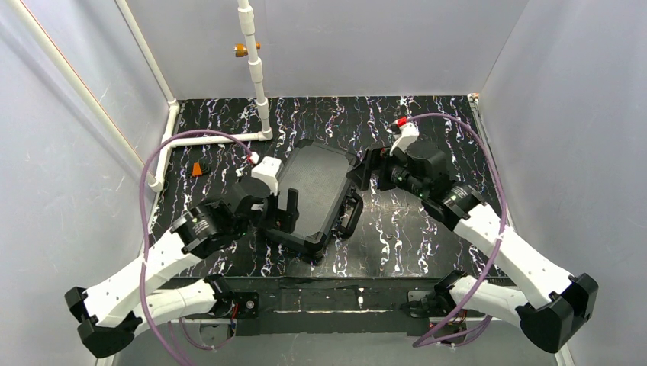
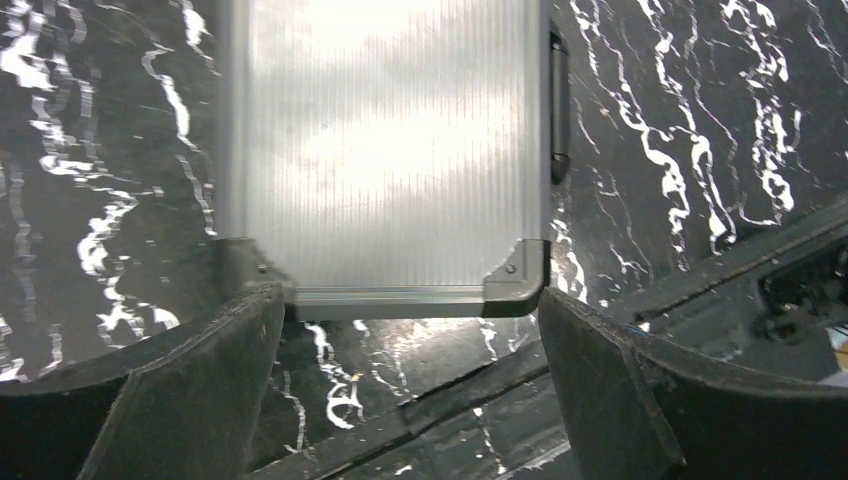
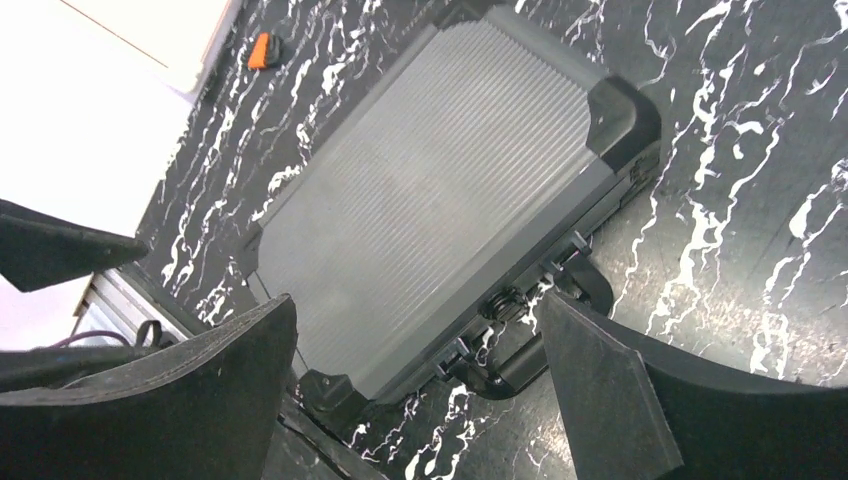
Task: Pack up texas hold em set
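We see a black table point(image 1: 427, 221) veined with white like marble, boxed in by plain white walls point(image 1: 381, 46), with a white pipe point(image 1: 255, 69) standing upright at the back. A small orange piece point(image 1: 200, 168) lies near the left wall, well apart from everything else.

In the middle of the table lies the case point(image 1: 309, 191), flat with its lid down, set at a slant. Its ribbed top looks grey in the right wrist view and bright silver in the left wrist view (glare, most likely). The handle point(image 1: 352, 217) sticks out from the long side that faces right.

The left gripper point(image 1: 281, 207) sits at the near end of the case. Its two fingers point(image 2: 200, 400) are spread wide, and that end of the case shows between them. They do not touch the corners.

The right gripper point(image 1: 362, 174) hangs by the far right corner of the case. Its fingers point(image 3: 610, 400) are also spread apart and hold nothing. From its wrist camera we look down on nearly the whole lid, the handle and the catches beside the handle.
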Motion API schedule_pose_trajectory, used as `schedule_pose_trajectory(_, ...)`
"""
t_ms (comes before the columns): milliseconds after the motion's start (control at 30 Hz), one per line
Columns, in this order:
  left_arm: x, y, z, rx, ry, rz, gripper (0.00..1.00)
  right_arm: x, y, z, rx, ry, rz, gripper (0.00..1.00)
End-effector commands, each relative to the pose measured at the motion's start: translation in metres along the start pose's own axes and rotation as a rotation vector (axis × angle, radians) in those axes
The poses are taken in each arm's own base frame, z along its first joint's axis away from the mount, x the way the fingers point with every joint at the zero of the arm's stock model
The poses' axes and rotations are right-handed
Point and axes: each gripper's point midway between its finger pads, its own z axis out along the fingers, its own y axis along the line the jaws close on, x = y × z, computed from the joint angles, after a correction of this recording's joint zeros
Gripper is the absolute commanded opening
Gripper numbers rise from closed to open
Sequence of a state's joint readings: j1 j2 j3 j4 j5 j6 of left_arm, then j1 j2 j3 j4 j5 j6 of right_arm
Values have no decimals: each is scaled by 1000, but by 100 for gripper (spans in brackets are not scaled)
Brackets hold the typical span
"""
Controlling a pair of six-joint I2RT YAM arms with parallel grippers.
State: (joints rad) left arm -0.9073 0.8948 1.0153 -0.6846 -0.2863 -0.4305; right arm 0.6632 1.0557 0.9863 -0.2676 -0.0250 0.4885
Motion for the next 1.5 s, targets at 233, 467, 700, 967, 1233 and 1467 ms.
schedule_pose_trajectory(233,-32,88,-56,-369,-245,89,98,-81,23,-58,-18,-299,-101,98)
schedule_pose_trajectory(467,-18,125,-65,-528,-335,88,98,-84,18,-65,-2,-352,-95,98)
schedule_pose_trajectory(700,-18,142,-83,-586,-413,52,98,-73,3,-65,47,-347,-88,99)
schedule_pose_trajectory(967,-16,152,-96,-615,-455,30,98,-76,-2,-66,81,-347,-118,98)
schedule_pose_trajectory(1233,-14,156,-103,-610,-480,4,98,-81,0,-70,76,-370,-112,98)
schedule_pose_trajectory(1467,-13,156,-104,-605,-482,-2,98,-75,-3,-66,86,-344,-89,98)
